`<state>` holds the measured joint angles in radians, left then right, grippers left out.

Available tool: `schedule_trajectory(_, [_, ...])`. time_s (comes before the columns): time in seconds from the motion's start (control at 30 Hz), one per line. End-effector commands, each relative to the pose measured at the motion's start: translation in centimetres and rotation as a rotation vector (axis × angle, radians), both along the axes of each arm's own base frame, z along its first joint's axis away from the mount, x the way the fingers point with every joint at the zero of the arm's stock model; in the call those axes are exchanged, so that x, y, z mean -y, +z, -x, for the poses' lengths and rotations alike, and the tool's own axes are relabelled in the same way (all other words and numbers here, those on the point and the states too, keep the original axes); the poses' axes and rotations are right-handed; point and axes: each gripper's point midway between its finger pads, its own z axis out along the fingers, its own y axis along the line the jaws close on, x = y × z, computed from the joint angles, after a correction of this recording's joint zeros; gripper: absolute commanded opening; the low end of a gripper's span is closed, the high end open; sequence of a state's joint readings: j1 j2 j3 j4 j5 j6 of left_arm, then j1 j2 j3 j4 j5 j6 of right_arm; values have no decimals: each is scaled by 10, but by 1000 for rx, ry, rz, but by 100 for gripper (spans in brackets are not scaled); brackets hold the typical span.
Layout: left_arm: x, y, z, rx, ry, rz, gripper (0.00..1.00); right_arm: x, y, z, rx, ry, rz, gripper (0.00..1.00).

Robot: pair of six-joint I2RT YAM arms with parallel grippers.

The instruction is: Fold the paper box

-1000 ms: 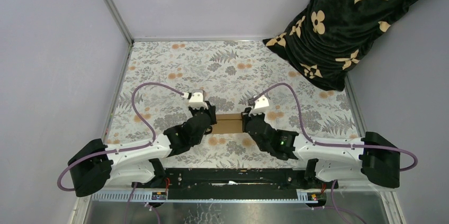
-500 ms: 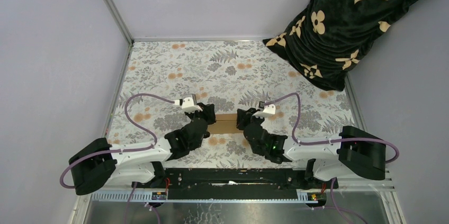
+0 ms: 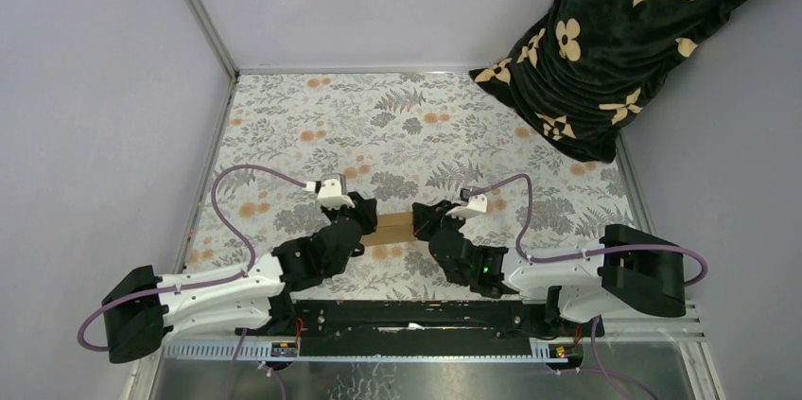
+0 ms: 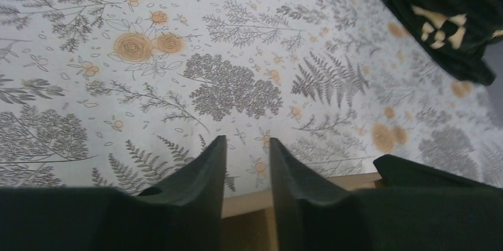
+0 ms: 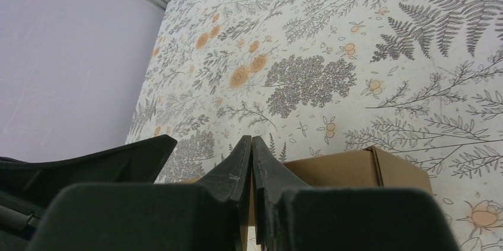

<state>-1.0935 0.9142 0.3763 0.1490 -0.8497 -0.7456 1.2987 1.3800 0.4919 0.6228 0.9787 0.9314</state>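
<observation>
You have one small flat box of plain brown cardboard [image 5: 347, 168], one dark blanket with cream flower motifs [image 3: 624, 41], and two arms, all over a surface covered in grey-and-orange floral print [image 3: 312, 116].

Both arms reach forward from their bases and lie low, forearms close to the surface. They angle inward, so the two wrists face each other across the box. The left arm [image 3: 217, 291] comes in from the left and the right arm [image 3: 567, 277] from the right.

The left gripper [image 4: 246, 141] has its jaws slightly apart. Floral print shows through the narrow gap, and a brown cardboard edge sits just below and to the right of these jaws. From the wrist view nothing is pinched between them.

The right gripper [image 5: 250, 139] has its jaws pressed together at the tips. The box stands just behind and to the right of them, one folded corner in view. A sliver of brown shows low between these jaws, but you cannot tell whether it is pinched.

The box lies on the surface between the two sets of jaws, each at one end of it. Its inside is not visible from any view.

The blanket is heaped well beyond the right jaws, against the far right corner.
</observation>
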Motion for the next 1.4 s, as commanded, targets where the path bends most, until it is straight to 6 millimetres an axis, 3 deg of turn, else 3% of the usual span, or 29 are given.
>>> schedule_trajectory(0.0, [-15, -14, 4, -35, -24, -228, 45, 56, -128, 50, -249, 167, 518, 10])
schedule_trajectory(0.1, [-11, -14, -1, -35, -12, -279, 54, 54, -118, 47, -232, 165, 520, 12])
schedule_trajectory(0.2, [-7, -15, -5, -29, -10, -302, 57, 52, -100, 42, -197, 160, 520, 15])
schedule_trajectory(0.4, [-8, 5, -10, 16, 8, -287, 59, 48, -58, 33, -116, 154, 529, 29])
schedule_trajectory(0.57, [-16, 20, -18, 53, 41, -305, 59, 41, -39, 22, -67, 155, 553, 34])
schedule_trajectory(0.8, [-21, 25, -31, 55, 64, -310, 59, 30, -49, 3, -77, 177, 580, 34])
schedule_trajectory(1.17, [-4, 50, -17, 120, -28, -198, 59, 26, -60, -5, -97, 192, 589, 34])
schedule_trajectory(1.37, [11, 30, -3, 83, -57, -230, 57, 27, -59, -3, -103, 193, 575, 34])
